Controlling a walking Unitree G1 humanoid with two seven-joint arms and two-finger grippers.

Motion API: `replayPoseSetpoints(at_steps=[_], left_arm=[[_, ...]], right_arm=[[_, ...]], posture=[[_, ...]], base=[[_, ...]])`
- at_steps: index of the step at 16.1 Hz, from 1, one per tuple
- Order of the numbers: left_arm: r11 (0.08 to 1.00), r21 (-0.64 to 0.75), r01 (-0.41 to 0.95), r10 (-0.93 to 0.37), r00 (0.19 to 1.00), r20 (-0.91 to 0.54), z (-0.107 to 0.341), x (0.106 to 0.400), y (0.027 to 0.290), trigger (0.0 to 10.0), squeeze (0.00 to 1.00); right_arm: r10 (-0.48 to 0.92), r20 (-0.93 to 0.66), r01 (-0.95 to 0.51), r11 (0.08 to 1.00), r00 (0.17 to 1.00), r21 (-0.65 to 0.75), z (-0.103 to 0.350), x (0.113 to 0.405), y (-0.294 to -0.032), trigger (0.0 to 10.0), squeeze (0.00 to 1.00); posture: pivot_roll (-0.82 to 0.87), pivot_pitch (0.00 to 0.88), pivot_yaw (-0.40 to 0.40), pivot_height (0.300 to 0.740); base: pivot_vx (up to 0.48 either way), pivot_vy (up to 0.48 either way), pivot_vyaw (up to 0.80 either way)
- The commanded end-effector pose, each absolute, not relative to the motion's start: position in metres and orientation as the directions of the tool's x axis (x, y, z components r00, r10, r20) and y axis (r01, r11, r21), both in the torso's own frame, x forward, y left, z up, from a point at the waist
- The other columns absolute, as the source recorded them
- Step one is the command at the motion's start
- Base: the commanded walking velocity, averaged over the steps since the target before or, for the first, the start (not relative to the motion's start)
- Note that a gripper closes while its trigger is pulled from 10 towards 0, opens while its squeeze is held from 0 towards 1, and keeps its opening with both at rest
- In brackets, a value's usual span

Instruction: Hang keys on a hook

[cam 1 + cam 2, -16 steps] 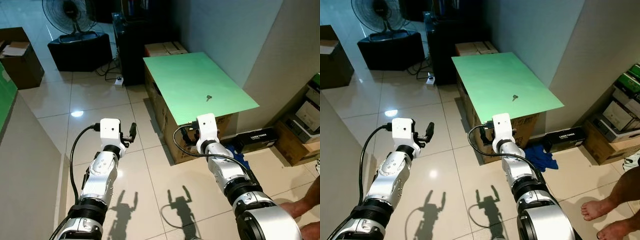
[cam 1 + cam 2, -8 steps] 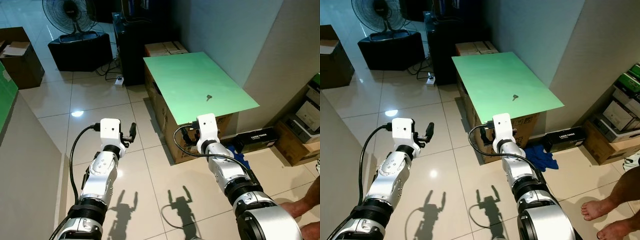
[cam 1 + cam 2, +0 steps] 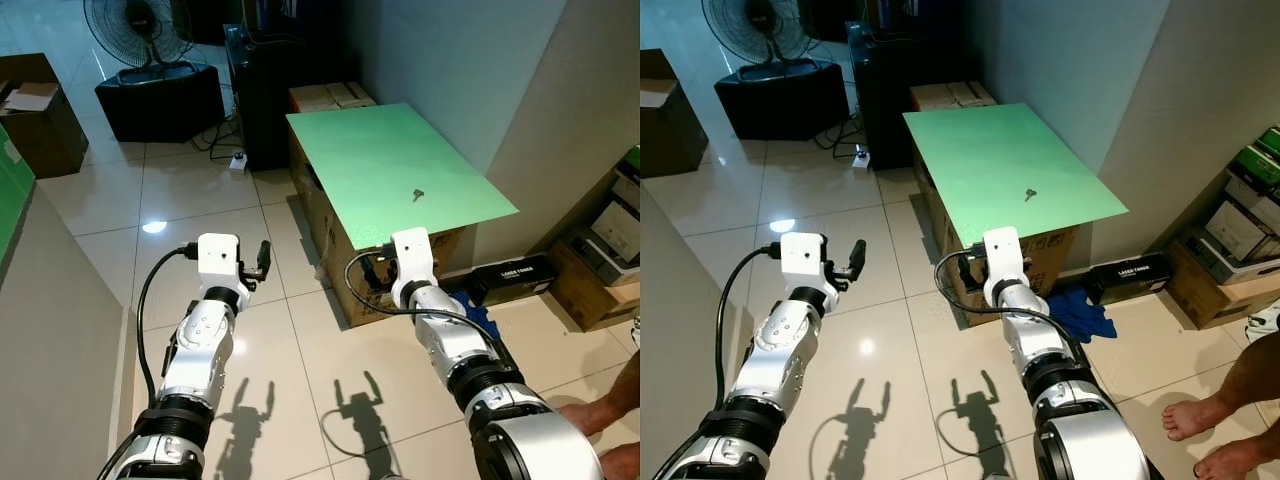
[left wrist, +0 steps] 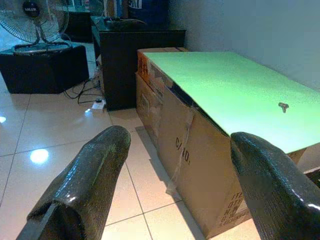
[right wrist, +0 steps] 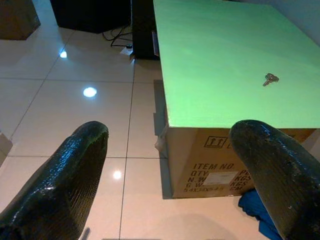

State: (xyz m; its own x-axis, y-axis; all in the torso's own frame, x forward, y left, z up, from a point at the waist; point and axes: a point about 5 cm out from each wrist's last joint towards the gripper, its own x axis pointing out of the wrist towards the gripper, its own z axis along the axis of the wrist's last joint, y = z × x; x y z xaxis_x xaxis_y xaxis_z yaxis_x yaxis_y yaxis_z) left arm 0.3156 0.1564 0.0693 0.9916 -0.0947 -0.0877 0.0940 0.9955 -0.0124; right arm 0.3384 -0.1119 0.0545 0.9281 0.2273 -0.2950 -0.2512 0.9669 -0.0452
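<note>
Both your grippers are spread wide and carry nothing. The left gripper hangs over bare floor tiles, well short of the box. The right gripper is raised just before the near edge of the green board that tops the cardboard box. Beyond it the keys lie flat on the board, toward its near right part, apart from both grippers and ahead of the right one.

Your risks, from the closest outward:
- You stand close to the box; step in carelessly and your right arm may knock its front or shove the board, sliding the keys.
- The keys look small and flat, so long fingers coming down steeply may scrape the board and skate over them, or flick them off the near right edge onto the blue cloth on the floor.
- A person's bare feet are near your right side; swing wide and you could strike them.
- No hook can be made out here, so you must carry the keys elsewhere, and a loose pinch could drop them.
</note>
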Motion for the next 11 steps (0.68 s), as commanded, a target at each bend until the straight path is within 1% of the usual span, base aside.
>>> replayPoseSetpoints(at_steps=[1,6,7,11], left_arm=[[0.995,0.015,0.098,-0.096,0.992,-0.077,0.0716,0.3159,0.1556,10.0,0.0],[0.994,0.009,0.108,-0.107,0.992,-0.074,0.072,0.3158,0.1535,10.0,0.0],[0.994,0.015,0.108,-0.107,0.992,-0.074,0.0721,0.3159,0.1538,10.0,0.0],[0.994,0.014,0.105,-0.104,0.991,-0.08,0.0717,0.3163,0.155,10.0,0.0]], right_arm=[[0.228,-0.291,-0.257,0.964,0.929,-0.065,0.0549,0.3384,-0.1143,10.0,0.0],[0.236,-0.274,-0.26,0.964,0.932,-0.054,0.056,0.3379,-0.1106,10.0,0.0],[0.236,-0.283,-0.259,0.965,0.93,-0.047,0.0549,0.3375,-0.1099,10.0,0.0],[0.24,-0.291,-0.264,0.963,0.926,-0.047,0.0541,0.3374,-0.1085,10.0,0.0]], posture=[[-0.02,0.0,-0.004,0.74],[-0.02,0.0,0.001,0.74],[-0.02,0.0,0.001,0.74],[-0.01,0.0,0.0,0.74]], base=[[0.0,0.0,0.0],[0.356,0.29,0.0],[0.412,0.244,-0.8],[0.436,0.0,-0.8]])
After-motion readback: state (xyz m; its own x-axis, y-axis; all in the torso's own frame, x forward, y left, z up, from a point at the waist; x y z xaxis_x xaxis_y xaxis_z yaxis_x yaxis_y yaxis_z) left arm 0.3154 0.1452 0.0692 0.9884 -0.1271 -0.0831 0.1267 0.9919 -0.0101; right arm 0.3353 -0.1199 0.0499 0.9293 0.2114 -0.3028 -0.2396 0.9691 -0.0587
